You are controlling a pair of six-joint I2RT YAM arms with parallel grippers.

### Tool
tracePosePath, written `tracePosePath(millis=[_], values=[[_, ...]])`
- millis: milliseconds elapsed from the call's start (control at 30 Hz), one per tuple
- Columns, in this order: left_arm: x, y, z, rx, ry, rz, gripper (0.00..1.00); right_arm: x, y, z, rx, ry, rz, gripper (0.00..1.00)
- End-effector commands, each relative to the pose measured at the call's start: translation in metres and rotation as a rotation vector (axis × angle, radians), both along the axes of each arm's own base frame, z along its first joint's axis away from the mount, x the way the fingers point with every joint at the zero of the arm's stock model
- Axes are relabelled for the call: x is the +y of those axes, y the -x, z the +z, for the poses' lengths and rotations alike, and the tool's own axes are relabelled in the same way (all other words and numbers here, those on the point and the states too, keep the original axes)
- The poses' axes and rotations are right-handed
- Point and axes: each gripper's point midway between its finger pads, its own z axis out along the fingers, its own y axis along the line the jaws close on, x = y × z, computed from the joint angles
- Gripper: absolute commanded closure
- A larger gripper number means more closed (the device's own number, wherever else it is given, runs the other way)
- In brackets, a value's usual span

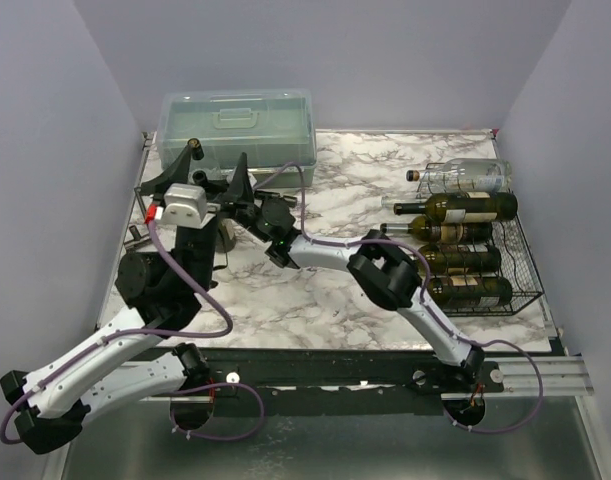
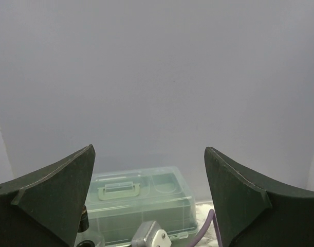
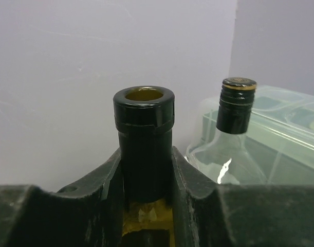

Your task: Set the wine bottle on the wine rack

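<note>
The right end effector grips the neck of the dark glass wine bottle, upright between its fingers. The left end effector gapes empty. The black wire wine rack stands well apart from the gripping one, so by my reckoning lifting, carrying and laying remain.

The white marble-patterned table with grey veins carries a translucent grey-green plastic box with a handle at its far left corner. A black thin-wire metal rack stands along its right edge. A clear glass bottle with a black cap stands upright just beside the box; its foot is hidden.
</note>
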Motion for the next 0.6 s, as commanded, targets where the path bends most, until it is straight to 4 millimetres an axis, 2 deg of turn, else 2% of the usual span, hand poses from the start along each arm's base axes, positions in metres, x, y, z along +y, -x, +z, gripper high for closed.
tracePosePath(millis=[0,67,133,300,567], values=[[-0.013,-0.013,0.002,0.042,-0.057,0.028,0.11,-0.019,0.019,0.004,0.026,0.003,0.002,0.97],[-0.021,-0.019,0.001,0.055,-0.067,0.028,0.11,-0.034,0.026,0.012,0.026,-0.009,-0.008,0.99],[-0.029,-0.025,-0.002,0.074,-0.061,0.022,0.11,-0.051,0.035,0.012,0.032,-0.011,-0.021,0.99],[-0.053,-0.044,-0.013,0.125,-0.043,0.007,0.10,-0.102,0.045,0.032,0.047,-0.064,-0.112,0.99],[-0.083,-0.076,-0.022,0.203,0.002,0.035,0.04,-0.161,0.067,0.038,0.074,-0.064,-0.175,0.99]])
